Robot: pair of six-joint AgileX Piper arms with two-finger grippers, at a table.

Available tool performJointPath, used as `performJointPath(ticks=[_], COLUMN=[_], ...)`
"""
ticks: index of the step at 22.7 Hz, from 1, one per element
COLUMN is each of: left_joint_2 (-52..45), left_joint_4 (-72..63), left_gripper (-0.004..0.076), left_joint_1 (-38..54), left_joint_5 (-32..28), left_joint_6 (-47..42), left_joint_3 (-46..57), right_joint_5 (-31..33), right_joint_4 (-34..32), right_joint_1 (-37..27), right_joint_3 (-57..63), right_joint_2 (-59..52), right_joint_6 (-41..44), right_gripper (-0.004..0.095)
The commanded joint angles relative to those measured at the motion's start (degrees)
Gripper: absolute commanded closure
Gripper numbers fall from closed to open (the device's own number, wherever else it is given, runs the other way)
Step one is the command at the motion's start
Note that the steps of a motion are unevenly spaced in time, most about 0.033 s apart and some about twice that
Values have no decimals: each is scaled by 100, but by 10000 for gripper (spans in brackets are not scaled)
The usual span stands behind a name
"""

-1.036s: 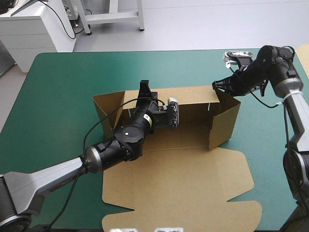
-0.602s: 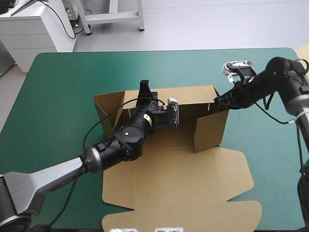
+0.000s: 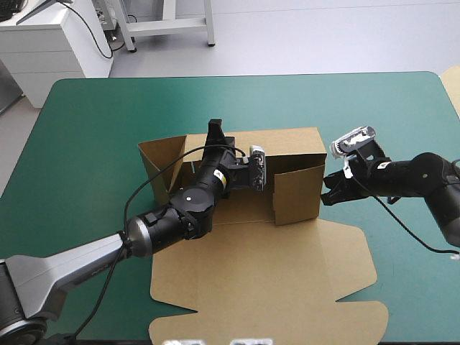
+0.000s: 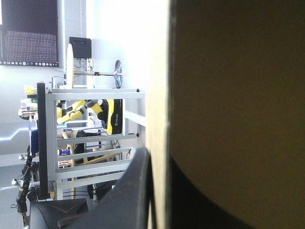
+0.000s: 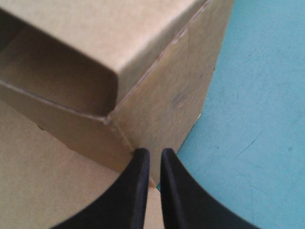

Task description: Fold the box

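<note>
**Right gripper** [image 3: 330, 188]: black fingers [image 5: 133, 191] all but together, a thin slit between them and no board in it. Tips are against the raised right corner of the box [image 3: 248, 205], high up, well above the teal-green cover [image 3: 402, 122]. Open cover lies beyond it, out to the table's right and far edges.

**Left gripper** [image 3: 214, 131]: clamped on the near edge of the box's flat top panel, one finger on each face with the board between. Its arm [image 3: 172, 215] crosses the lid's left corner and the tray floor.

**Box**: brown, mid-table.
- Far wall: upright.
- Right end panel [image 3: 298, 195]: upright, turned inward across the front, making a square corner.
- Left side wall [image 3: 154, 162]: raised but splayed outward.
- Lid [image 3: 266, 280]: flat, spread toward the table's near edge, its notched margin close to that edge.

**Margins**: broad cover beyond the far wall and left of the box; a narrow strip along the near edge
</note>
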Motion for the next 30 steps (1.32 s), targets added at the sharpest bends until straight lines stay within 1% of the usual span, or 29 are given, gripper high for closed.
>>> performJointPath(ticks=[1,2,3,7,9,10,14,15,18,20,22,26,28,30], left_joint_2=[-190,-190,-190,-190,-149,-79,0,11,11,11,11,11,11,11], left_joint_4=[-28,-43,-41,-174,-415,-464,-514,-525,-584,-707,-841,-955,-1046,-1044], left_gripper=[731,731,731,731,731,731,731,731,731,731,731,731,731,731], left_joint_1=[-37,-37,-37,-37,-37,-37,-37,-37,-37,-37,-37,-37,-37,-37], left_joint_5=[14,24,24,-39,-151,-137,-126,-141,-193,-229,-306,-614,-652,-645], left_joint_6=[-168,-128,-128,-128,-105,-80,34,34,34,34,43,85,233,233], left_joint_3=[-104,-104,-104,-104,-91,-80,226,291,336,336,336,407,437,511], right_joint_5=[17,17,43,259,324,250,-638,-758,-799,-799,-799,-785,-700,-611], right_joint_4=[242,303,321,476,594,594,645,634,622,634,634,645,645,645], right_joint_1=[-39,-39,-39,-39,17,115,446,538,617,645,645,645,645,645], right_joint_3=[-90,-90,-90,-87,-87,-87,-87,-87,-87,-87,-87,-87,-87,-87], right_joint_2=[-180,-180,-184,-182,-75,4,172,235,354,420,423,423,423,423], right_joint_6=[-250,-400,-442,-577,-642,-683,-683,-683,-683,-670,-662,-662,-662,-662], right_gripper=[547,455,428,393,289,238,231,231,241,287,382,658,775,932])
